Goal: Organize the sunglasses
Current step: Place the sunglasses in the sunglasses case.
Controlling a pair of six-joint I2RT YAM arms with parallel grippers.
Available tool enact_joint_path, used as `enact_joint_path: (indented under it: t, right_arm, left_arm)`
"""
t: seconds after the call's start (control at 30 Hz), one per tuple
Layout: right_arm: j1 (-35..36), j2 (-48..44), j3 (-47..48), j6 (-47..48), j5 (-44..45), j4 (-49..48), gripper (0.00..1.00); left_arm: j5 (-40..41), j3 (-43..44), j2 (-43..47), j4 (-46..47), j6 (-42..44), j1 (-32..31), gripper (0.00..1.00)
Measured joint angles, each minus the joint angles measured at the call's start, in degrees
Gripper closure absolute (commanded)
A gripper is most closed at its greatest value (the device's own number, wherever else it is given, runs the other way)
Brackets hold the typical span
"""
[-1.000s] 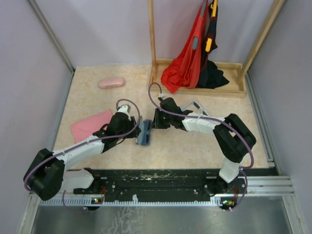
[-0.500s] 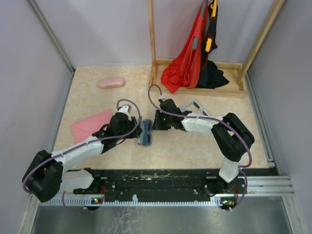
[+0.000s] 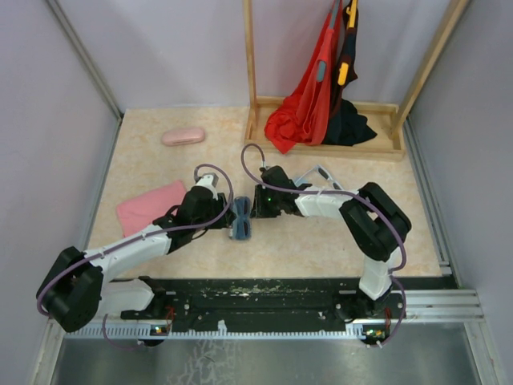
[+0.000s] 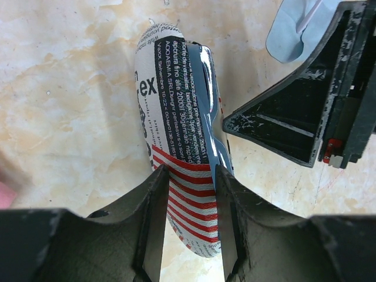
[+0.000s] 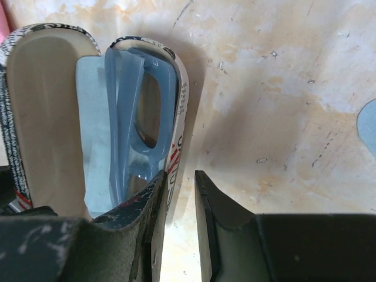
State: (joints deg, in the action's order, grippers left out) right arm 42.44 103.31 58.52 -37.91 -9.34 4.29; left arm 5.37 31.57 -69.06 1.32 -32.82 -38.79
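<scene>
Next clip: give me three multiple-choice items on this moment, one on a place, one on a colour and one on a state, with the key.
1. Where does the pink glasses case lie?
A. far left of the table
B. near right corner
C. dead centre

2. The printed case has stripes that are:
A. green
B. red
C. yellow

3. The printed case is:
A. shut
B. open, with the grey-framed glasses inside
C. open and empty

Key:
1 A, the top view shows it alone at the far left.
2 B, red and white stripes show in the left wrist view.
3 B, the right wrist view shows the frame lying in the open shell.
</scene>
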Motion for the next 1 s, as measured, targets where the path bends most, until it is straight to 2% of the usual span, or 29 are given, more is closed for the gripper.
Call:
enact_joint_path:
  t: [0.5, 1.0]
  right_arm:
    - [0.42, 1.51, 0.94, 0.15, -0.11, 0.07, 0.75]
    - [2.6, 3.82, 4.68, 2.21, 3.65, 3.5, 0.75]
  left_arm:
    - [-0.02, 0.0, 0.0, 0.13, -0.22, -0.13, 0.57]
    - [-0.04, 0.0, 0.0, 0.15, -0.22, -0.24, 0.57]
